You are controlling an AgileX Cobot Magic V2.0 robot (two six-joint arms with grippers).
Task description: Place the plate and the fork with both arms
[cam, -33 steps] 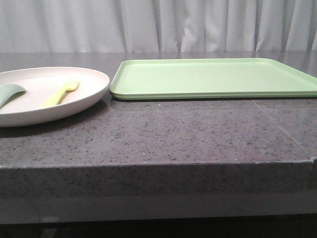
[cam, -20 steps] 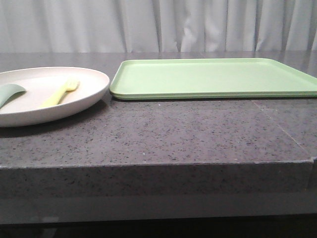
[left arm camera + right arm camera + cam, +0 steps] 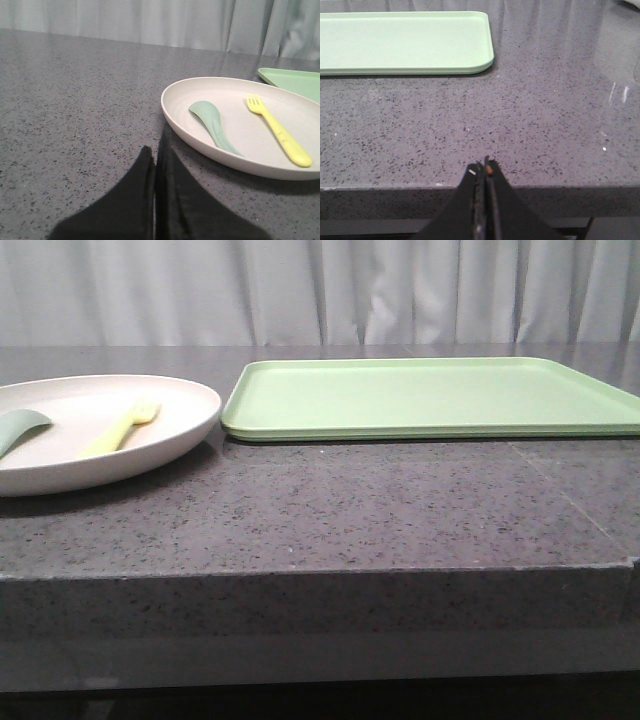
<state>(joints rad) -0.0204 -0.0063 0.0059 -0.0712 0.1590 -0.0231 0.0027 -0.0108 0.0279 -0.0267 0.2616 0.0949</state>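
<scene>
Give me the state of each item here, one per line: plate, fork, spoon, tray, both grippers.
plate: flat on the counter, beside the tray
fork: lying in the plate
spoon: lying in the plate, apart from the fork
tray: flat, nothing on it
left gripper: shut, holding nothing
right gripper: shut, holding nothing

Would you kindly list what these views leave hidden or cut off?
- Plate: its left side is cut by the front view's edge.
- Spoon: its handle is cut by the same edge.
- Tray: only parts show in either wrist view.
- Both arms: out of the front view.
</scene>
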